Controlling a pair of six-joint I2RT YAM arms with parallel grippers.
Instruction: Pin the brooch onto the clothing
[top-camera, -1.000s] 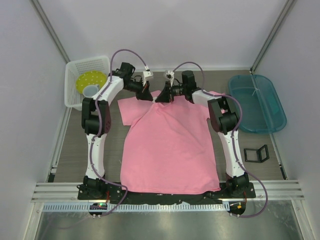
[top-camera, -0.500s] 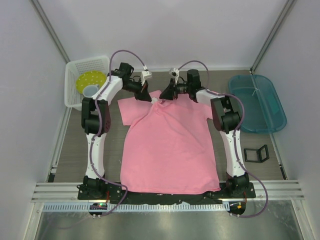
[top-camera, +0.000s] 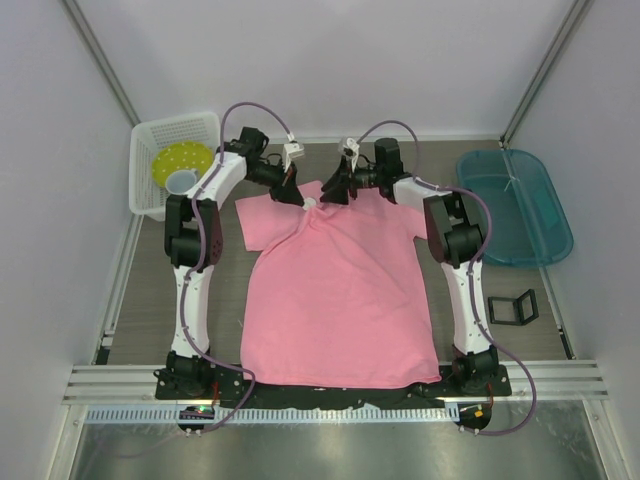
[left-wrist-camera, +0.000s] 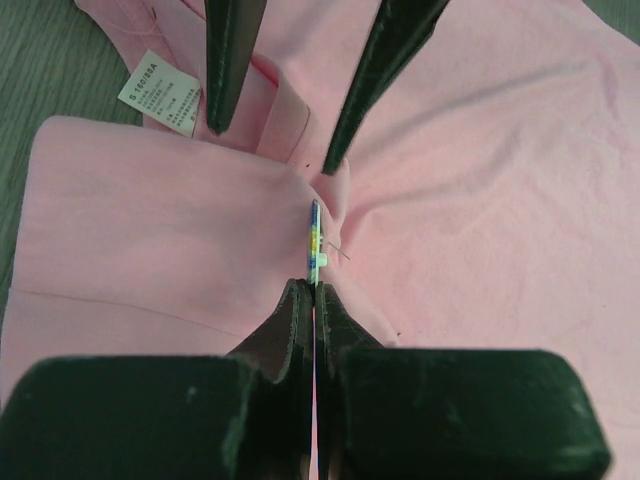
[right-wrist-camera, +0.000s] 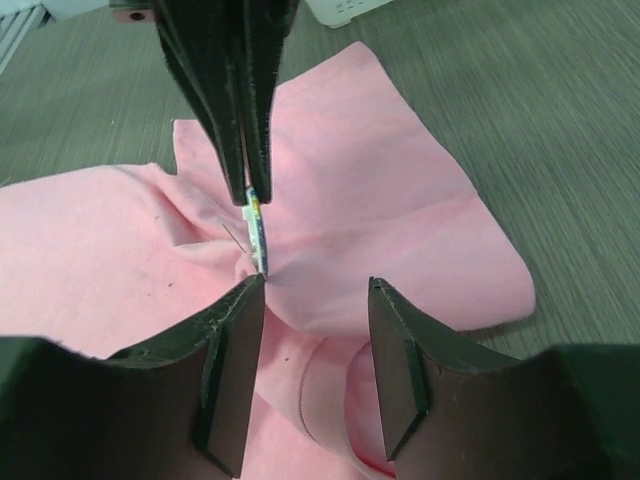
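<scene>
The pink T-shirt (top-camera: 340, 290) lies flat on the table, its collar at the far end. My left gripper (left-wrist-camera: 315, 287) is shut on the brooch (left-wrist-camera: 316, 235), which I see edge-on with its thin pin sticking out beside it. The brooch (right-wrist-camera: 257, 235) presses against a bunched-up fold of fabric near the collar. My right gripper (right-wrist-camera: 315, 290) stands open facing the left one, its left finger touching the fold just below the brooch, nothing clamped between its fingers. In the top view both grippers meet at the collar, left gripper (top-camera: 303, 199), right gripper (top-camera: 329, 194).
A white label (left-wrist-camera: 160, 92) shows inside the collar. A white basket (top-camera: 150, 150) with a yellow plate (top-camera: 183, 160) stands at the far left. A teal tub (top-camera: 515, 205) sits at the right, and a small black frame (top-camera: 514, 307) lies in front of it.
My right gripper has opened, let go of the bunched fabric and drawn back slightly to the right. The left gripper has stayed shut on the brooch in the same place.
</scene>
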